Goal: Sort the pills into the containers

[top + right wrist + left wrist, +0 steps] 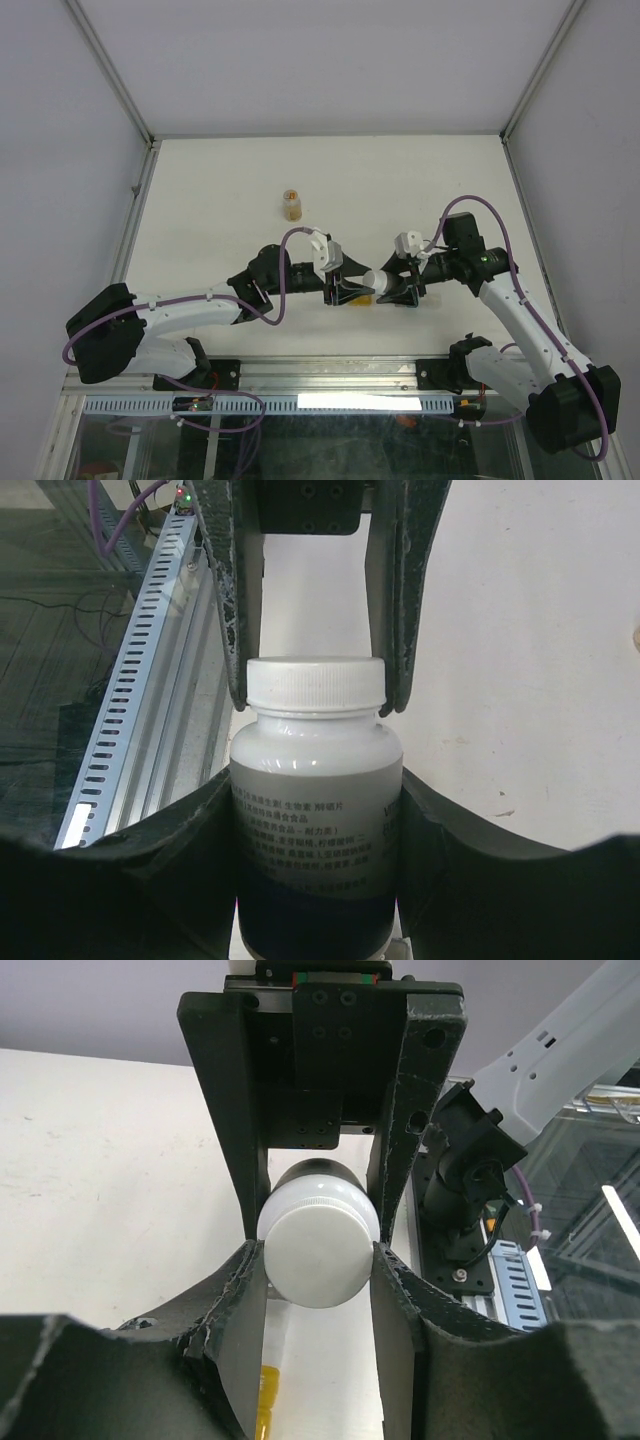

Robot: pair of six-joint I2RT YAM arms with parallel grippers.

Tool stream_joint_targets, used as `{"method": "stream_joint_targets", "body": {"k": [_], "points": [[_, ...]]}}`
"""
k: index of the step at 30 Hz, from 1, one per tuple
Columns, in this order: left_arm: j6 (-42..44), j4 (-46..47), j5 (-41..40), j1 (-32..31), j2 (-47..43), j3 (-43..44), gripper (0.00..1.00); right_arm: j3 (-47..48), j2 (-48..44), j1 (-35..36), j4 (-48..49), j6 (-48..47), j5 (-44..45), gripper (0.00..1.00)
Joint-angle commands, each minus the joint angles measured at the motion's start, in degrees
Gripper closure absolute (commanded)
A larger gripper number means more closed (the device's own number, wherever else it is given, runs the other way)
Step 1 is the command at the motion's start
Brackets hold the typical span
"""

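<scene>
A white pill bottle (376, 277) with printed text hangs sideways above the table between my two arms. My right gripper (315, 825) is shut on the bottle's body (315, 800). The bottle's white ribbed cap (318, 1255) sits between the pads of my left gripper (318, 1252), which touch it on both sides. From above, the left gripper (352, 285) and right gripper (395, 285) face each other. Below them, a yellow translucent container (266, 1400) lies on the table, mostly hidden by a left finger. No pills show.
A small round amber bottle (291, 204) stands on the white table (220, 180) behind the left arm. A metal rail (130, 700) runs along the near edge. Frame posts rise at the table's back corners.
</scene>
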Motion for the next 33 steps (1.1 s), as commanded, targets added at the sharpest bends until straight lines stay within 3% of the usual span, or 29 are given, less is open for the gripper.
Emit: {"method": "stream_joint_targets", "body": {"k": [1,2,8,11,15,16,18,20,25,28,33], "points": [[-8.64,4.15,-2.78,0.19,-0.78,2.12,0.93,2.28,-0.12,0.52,2.31,1.32,-0.04,1.00],[-11.67,4.40,-4.68,0.04,-0.99,1.93,0.99,2.28,-0.12,0.48,2.90,2.23,0.64,1.00],[-29.32,2.09,-23.55,-3.36,-3.01,-0.39,1.00,2.28,0.01,0.35,4.98,5.05,3.36,1.00],[-31.29,-0.65,-29.84,-6.32,-3.74,0.76,1.00,2.37,0.14,0.35,5.07,5.32,3.78,1.00],[-31.07,-2.13,-32.00,-7.74,-4.09,1.92,1.00,2.42,0.16,0.30,4.97,5.50,4.23,1.00],[-30.78,-2.00,-31.62,-7.68,-3.99,2.04,0.95,2.44,0.15,0.27,4.97,5.51,4.11,1.00],[-29.90,-0.66,-30.24,-7.72,-4.01,1.69,0.66,2.41,0.03,0.18,4.82,5.51,3.95,1.00],[-28.31,1.17,-28.95,-7.68,-4.45,0.75,0.46,2.50,-0.09,0.11,4.64,5.35,3.71,1.00],[-23.09,1.70,-28.34,-7.69,-7.13,-1.27,0.12,2.44,-0.27,0.00,4.14,4.82,3.16,1.00],[-19.04,0.56,-28.46,-7.71,-9.37,-2.69,0.02,2.52,-0.21,0.00,3.72,4.38,2.90,1.00],[-3.50,-1.60,-23.11,-7.11,-13.41,-4.35,0.01,2.54,-0.29,0.00,2.80,3.15,2.17,1.00]]}}
